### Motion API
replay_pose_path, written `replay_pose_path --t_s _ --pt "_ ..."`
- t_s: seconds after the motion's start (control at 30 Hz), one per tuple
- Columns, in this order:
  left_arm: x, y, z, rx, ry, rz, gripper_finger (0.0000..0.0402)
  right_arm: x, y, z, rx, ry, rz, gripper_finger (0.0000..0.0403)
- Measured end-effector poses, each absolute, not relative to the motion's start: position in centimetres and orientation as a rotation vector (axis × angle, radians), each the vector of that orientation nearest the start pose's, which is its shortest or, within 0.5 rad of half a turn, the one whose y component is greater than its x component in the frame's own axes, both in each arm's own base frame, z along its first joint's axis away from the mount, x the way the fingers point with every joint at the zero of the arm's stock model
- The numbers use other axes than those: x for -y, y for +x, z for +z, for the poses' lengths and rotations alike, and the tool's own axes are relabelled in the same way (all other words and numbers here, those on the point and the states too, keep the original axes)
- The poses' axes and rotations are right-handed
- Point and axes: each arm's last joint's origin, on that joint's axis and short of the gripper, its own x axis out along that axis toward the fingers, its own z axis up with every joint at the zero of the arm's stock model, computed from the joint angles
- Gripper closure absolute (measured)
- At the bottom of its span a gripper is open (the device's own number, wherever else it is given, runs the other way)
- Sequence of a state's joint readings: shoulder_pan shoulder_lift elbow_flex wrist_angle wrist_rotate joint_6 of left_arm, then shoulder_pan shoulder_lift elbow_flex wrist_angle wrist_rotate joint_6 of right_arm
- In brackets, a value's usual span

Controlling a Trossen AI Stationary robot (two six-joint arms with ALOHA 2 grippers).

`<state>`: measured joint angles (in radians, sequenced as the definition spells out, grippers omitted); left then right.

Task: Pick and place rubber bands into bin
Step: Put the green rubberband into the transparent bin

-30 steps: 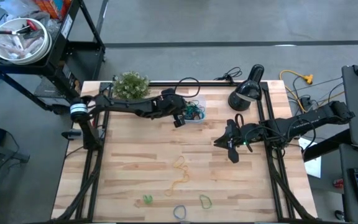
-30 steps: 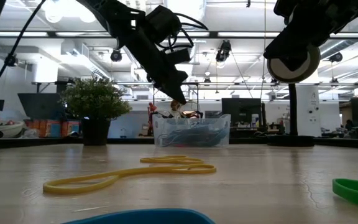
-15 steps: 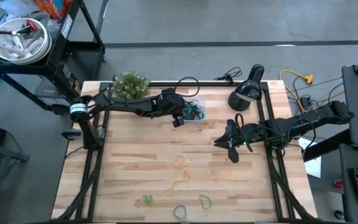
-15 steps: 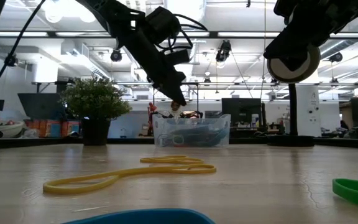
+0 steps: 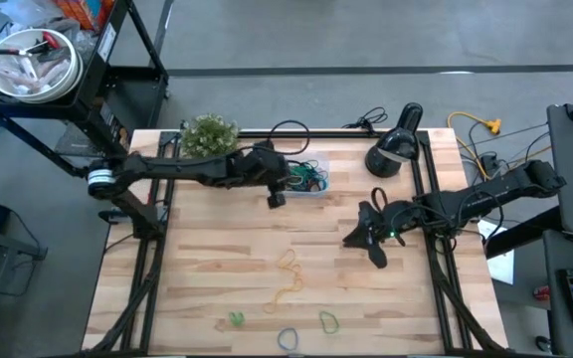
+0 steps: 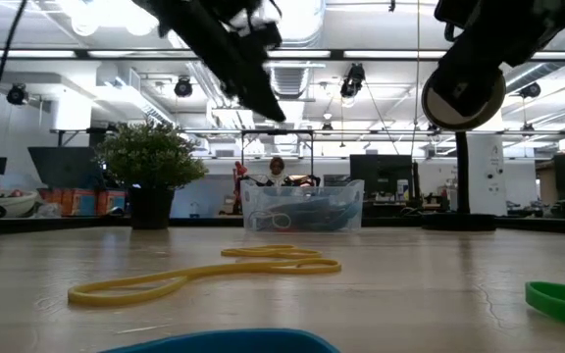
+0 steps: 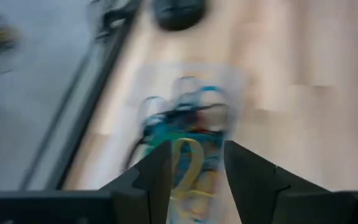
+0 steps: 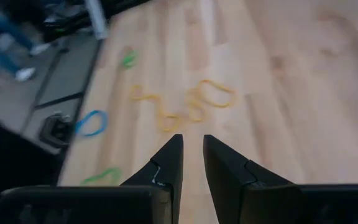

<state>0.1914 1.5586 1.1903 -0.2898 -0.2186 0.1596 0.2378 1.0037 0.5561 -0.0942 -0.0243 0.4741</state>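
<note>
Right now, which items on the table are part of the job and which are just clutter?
Job: rubber bands loose on the table, more in the bin, left hand, right hand.
Clutter: plant, desk lamp, black cables.

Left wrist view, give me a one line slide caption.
Left gripper open and empty above the clear bin of rubber bands.

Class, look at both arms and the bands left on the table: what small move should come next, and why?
Probably the right gripper should drop toward the yellow rubber bands. Its open fingers already face them in its wrist view, with nothing between them. The left gripper hangs open and empty beside the bin, which already holds bands, while yellow, green and blue ones lie loose on the table.
</note>
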Motion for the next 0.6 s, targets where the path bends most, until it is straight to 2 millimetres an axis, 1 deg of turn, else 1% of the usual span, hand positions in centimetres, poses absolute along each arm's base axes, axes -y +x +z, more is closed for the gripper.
replay_pose_path --t_s 0.07,0.2,0.4,0.47,0.6 --pt "-6.1 32.7 28.8 -0.676 0.135 0.255 0.0272 -5.6 20.6 22.3 -0.584 0.413 0.169 0.0344" --pt "-4.1 30.4 30.3 -0.694 0.099 0.122 0.0272 -7.2 21.5 21.3 -0.611 0.437 0.224 0.0344" --pt "-1.9 27.5 31.7 -0.704 0.072 0.07 0.0272 -9.5 22.9 19.1 -0.668 0.489 0.276 0.0344" --pt "-1.4 26.7 31.8 -0.715 0.057 0.061 0.0271 -10.2 23.4 18.5 -0.684 0.498 0.288 0.0344" --pt "-0.6 25.5 31.7 -0.702 0.037 0.047 0.0271 -12.2 24.9 18.1 -0.7 0.489 0.326 0.0344"
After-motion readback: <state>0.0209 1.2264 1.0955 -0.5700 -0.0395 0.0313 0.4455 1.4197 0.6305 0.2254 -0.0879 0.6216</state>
